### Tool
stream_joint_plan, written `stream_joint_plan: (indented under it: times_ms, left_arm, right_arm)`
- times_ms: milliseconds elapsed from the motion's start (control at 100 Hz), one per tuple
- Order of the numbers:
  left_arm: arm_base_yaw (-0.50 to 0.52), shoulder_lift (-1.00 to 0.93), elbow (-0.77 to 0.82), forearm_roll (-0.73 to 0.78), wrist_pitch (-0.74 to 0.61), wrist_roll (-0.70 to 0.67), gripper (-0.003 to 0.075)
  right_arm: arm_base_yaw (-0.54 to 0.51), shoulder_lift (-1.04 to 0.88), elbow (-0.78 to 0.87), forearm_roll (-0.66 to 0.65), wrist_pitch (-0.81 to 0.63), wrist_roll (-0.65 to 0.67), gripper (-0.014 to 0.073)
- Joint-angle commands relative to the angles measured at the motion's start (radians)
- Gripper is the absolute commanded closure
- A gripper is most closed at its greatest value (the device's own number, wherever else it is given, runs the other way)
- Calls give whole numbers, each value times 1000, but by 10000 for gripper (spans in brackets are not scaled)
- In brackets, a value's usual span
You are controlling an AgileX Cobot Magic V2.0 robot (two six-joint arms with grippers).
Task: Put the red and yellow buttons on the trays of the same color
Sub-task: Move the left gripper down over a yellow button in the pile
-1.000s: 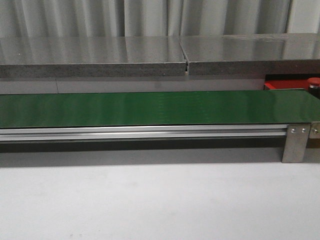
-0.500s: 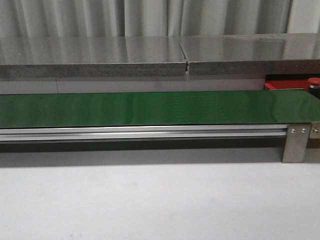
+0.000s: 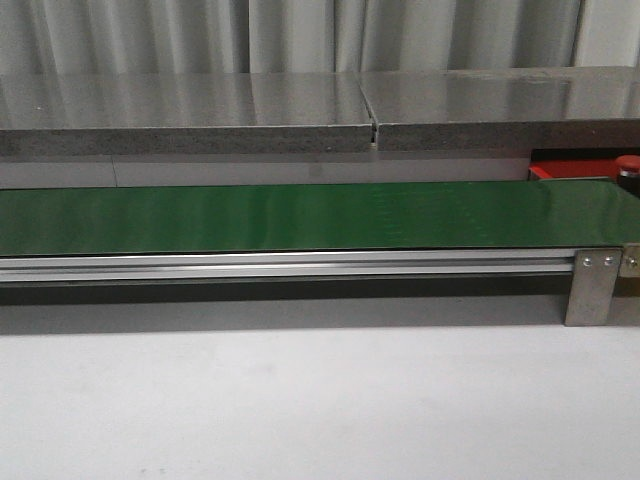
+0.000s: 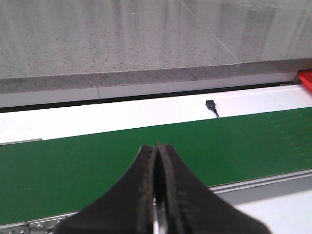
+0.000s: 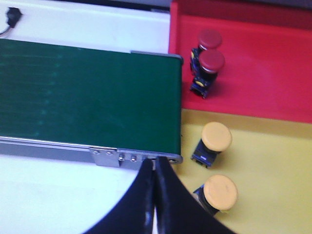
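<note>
Nothing has visibly moved in the front view over the last second: the green belt (image 3: 300,216) lies bare as before, and the red button (image 3: 627,163) at its far right end sits at the same spot, at about three o'clock in the view, just beside a sliver of the red tray (image 3: 565,169). The belt is a smooth, slightly glossy strip on a ribbed aluminium rail (image 3: 290,265); behind it runs a speckled grey stone-like ledge (image 3: 200,125).

In the left wrist view, the left gripper (image 4: 157,161) has its dark curved fingers pressed together with nothing between them, hanging over the near edge of the belt. A small black connector (image 4: 210,104) lies on the white table beyond the belt, at about one o'clock from the fingertips.

In the right wrist view, the right gripper (image 5: 154,170) is likewise closed and empty, moving by the belt's end bracket. The red tray (image 5: 273,73) holds two red buttons (image 5: 208,61) touching one another, at one o'clock from the fingertips; the yellow tray (image 5: 282,161) holds two yellow buttons (image 5: 216,136), apart from each other, at about three o'clock. Each has a smooth domed cap on a blocky dark body.

My reading: four buttons are sorted already and the left arm is waiting. The next move calls for a button to appear on the belt, then opening the jaws before reaching.
</note>
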Motion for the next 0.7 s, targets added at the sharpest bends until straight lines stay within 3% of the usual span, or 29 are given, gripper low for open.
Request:
stream_joint_plan:
  times_ms: [0, 420, 690]
  left_arm:
    - [-8, 7, -26, -24, -74, 1, 739]
    - [-8, 7, -26, -24, -74, 1, 739]
    - [-8, 9, -26, -24, -71, 1, 739]
  right_arm:
    - [35, -93, -6, -20, -50, -24, 662]
    - [68, -458, 143, -20, -44, -24, 662]
    - [68, -511, 165, -20, -38, -24, 662]
